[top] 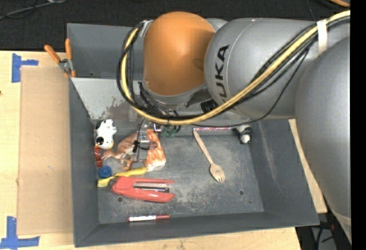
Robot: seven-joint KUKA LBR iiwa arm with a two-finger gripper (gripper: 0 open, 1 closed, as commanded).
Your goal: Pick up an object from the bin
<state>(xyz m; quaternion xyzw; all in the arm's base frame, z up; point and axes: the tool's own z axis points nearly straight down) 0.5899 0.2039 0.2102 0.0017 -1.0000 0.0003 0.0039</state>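
Note:
My gripper (143, 135) hangs low over the left middle of the bin, under the arm's orange cover. Right below it lies an orange and white crumpled thing (155, 155), with a brown crumpled piece (120, 147) touching it on the left. The gripper's dark tip reaches down between these two. A small white and black toy figure (105, 131) stands a little further left. In front of the gripper lie a yellow stick with a blue cap (121, 174) and a flat red tool (143, 190).
A wooden fork (209, 158) lies to the right of the gripper on bare floor. A thin red and white pen (148, 218) rests along the front wall. A small white knob (245, 138) and a pink-edged stick (217, 127) lie beneath the arm, which covers the bin's back right.

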